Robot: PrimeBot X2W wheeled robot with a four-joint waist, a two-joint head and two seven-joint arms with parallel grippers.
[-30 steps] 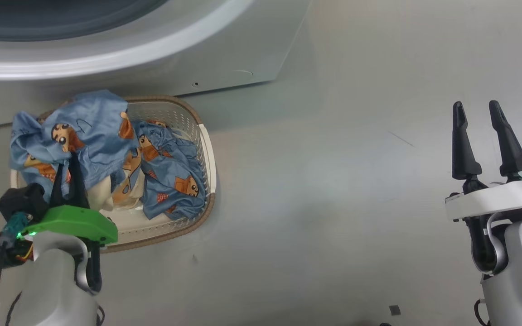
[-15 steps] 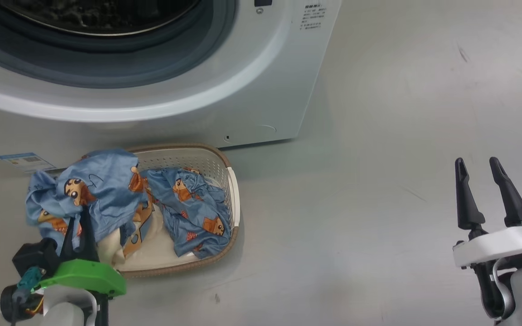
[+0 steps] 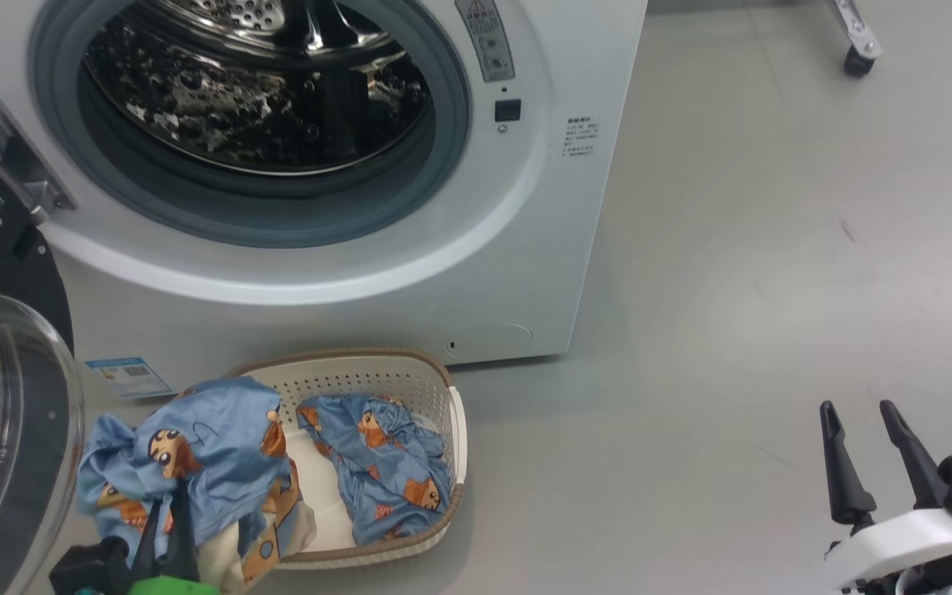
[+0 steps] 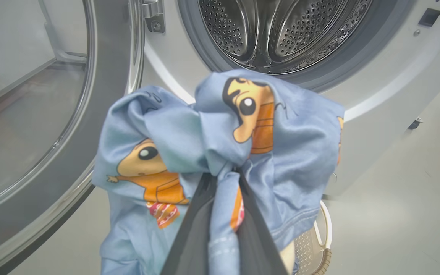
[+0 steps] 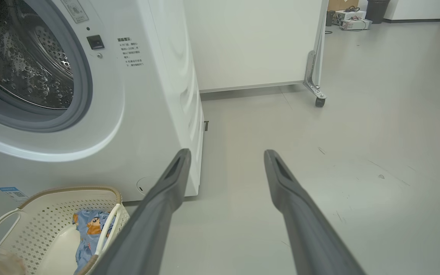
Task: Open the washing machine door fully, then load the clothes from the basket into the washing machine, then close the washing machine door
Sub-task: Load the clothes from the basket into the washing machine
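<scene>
The door (image 3: 5, 413) is open lower left; left hand (image 4: 225, 176) pinches one garment (image 4: 266, 145), right hand (image 3: 856, 411) wide and empty, more apparently in basket (image 3: 377, 357).

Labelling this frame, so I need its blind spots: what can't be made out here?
Head view: left hand mostly cut off by the bottom edge, its tips buried in light-blue cartoon-print cloth.
Left wrist view: that cloth hides most of the cream perforated plastic basket.
Head view: small print on the white front-loading washing machine is too small to read.
</scene>
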